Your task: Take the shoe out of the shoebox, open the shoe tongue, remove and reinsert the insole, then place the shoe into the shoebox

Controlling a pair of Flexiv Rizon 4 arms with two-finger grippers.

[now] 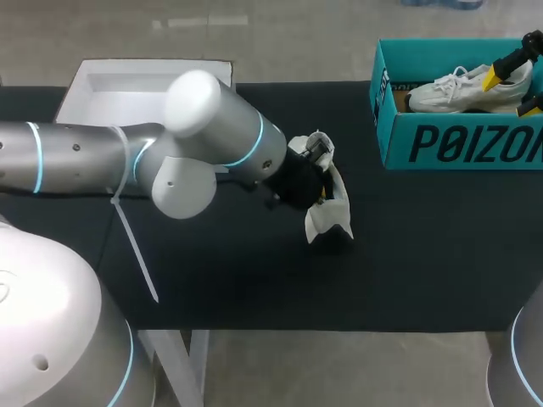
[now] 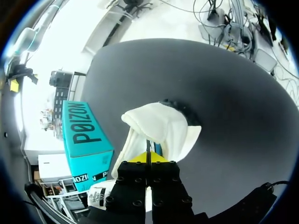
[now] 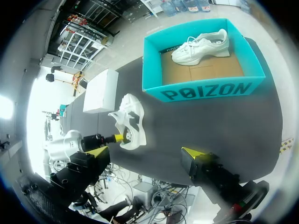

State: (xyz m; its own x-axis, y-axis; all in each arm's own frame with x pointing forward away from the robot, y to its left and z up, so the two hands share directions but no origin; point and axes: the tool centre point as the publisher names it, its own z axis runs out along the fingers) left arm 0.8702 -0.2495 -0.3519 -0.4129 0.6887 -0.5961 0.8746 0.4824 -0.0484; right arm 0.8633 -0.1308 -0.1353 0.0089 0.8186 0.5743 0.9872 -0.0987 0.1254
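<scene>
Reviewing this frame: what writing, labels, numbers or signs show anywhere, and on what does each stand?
Large dark brand word on the long side of the teal shoebox: plainly legible, left unquoted as a brand name.
Small label on the shoebox's short end: too small to read.
Shoe on the table: no print visible.
Shoe in the box: no print visible.
White lid: no print visible.

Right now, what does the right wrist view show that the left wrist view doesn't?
Right wrist only: the inside of the teal shoebox with a second shoe in it, the white lid, and the open right gripper. Left wrist only: the left gripper up close, its yellow tips together on the held shoe. Both: that shoe, the shoebox's outer wall and the black table.
</scene>
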